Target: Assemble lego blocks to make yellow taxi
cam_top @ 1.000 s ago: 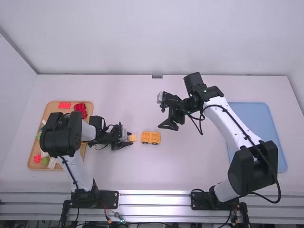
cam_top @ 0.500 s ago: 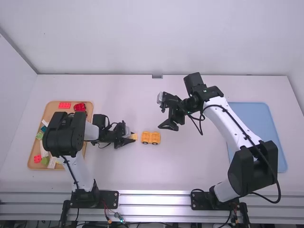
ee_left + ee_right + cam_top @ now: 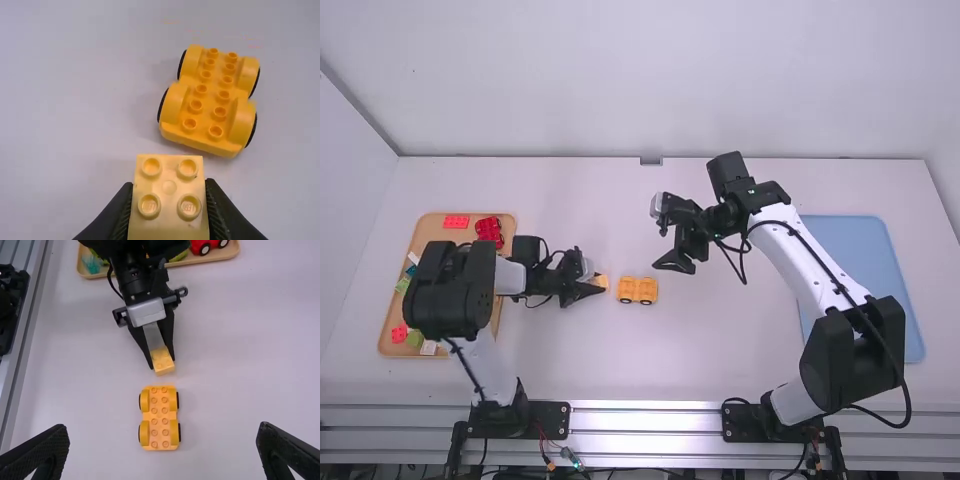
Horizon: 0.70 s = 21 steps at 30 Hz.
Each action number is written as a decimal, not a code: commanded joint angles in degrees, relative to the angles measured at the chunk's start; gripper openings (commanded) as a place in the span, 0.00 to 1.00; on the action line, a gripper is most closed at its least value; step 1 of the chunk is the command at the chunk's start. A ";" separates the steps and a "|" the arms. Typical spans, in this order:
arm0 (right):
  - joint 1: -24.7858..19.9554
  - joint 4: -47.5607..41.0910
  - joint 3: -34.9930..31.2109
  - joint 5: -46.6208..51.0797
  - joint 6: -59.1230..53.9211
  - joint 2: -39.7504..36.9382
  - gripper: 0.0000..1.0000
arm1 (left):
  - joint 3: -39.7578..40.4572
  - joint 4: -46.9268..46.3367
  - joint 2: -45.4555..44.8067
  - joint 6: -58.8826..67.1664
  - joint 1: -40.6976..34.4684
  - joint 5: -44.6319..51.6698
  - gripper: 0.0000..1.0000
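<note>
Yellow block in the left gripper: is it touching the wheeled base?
Apart. The right wrist view shows a strip of bare table between the block and the nearer end of the wheeled base.

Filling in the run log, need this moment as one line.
left gripper: closed on yellow block | right gripper: open, empty | wheeled base: on table, block not yet attached
</note>
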 commanded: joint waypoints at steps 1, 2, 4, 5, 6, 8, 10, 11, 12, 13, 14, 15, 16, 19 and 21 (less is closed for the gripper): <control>-0.09 0.22 1.49 1.01 -0.26 0.52 1.00 | 0.04 -2.27 -5.90 -0.92 -0.11 1.27 0.25; -0.09 -0.20 1.25 2.93 -0.26 0.55 0.99 | 0.04 -4.33 -8.37 -0.94 -0.11 1.25 0.24; -0.09 -0.13 0.02 3.26 -0.66 0.55 0.99 | 0.04 -6.43 -10.71 -0.92 -0.28 1.31 0.24; -0.09 0.79 -1.46 2.16 -2.27 0.55 0.99 | 0.04 -7.76 -12.02 -0.94 -0.76 1.27 0.22; -0.07 2.86 -4.22 -0.02 -5.51 0.55 0.98 | 0.04 -9.22 -13.29 -0.92 -1.31 1.29 0.21; -0.11 8.35 -9.27 -4.09 -10.16 0.55 0.99 | 0.04 -10.58 -14.45 -0.90 -1.97 1.55 0.20; -0.72 16.61 -15.26 -7.91 -9.35 0.55 0.99 | 0.04 -11.10 -14.78 -0.09 -2.73 1.81 0.18; -1.49 23.32 -19.50 -9.70 -6.58 0.55 0.98 | 0.04 -11.10 -14.78 0.33 -3.39 2.27 0.17; -1.70 25.77 -20.96 -10.34 -5.46 0.55 0.98 | 0.04 -11.08 -14.78 0.37 -3.63 2.47 0.17; -2.14 32.15 -24.70 -12.00 -2.84 0.55 0.99 | 0.11 -11.08 -14.78 0.55 -4.17 3.28 0.17; -2.32 36.72 -27.23 -12.92 -0.98 0.55 0.99 | 0.11 -11.02 -14.78 0.61 -4.48 3.26 0.17; -2.40 44.54 -31.41 -13.86 2.49 0.66 0.99 | 0.11 -10.58 -14.78 0.55 -5.20 3.04 0.17; -2.40 46.40 -32.39 -14.03 3.54 0.70 0.98 | 0.11 -10.51 -14.78 0.55 -5.40 3.02 0.17; -1.88 59.12 -38.38 -14.45 10.75 1.79 0.99 | 0.09 -10.27 -14.78 0.59 -6.62 2.97 0.16; -0.94 69.40 -41.81 -12.52 17.44 3.82 0.99 | 0.09 -10.27 -14.78 0.57 -7.61 2.60 0.16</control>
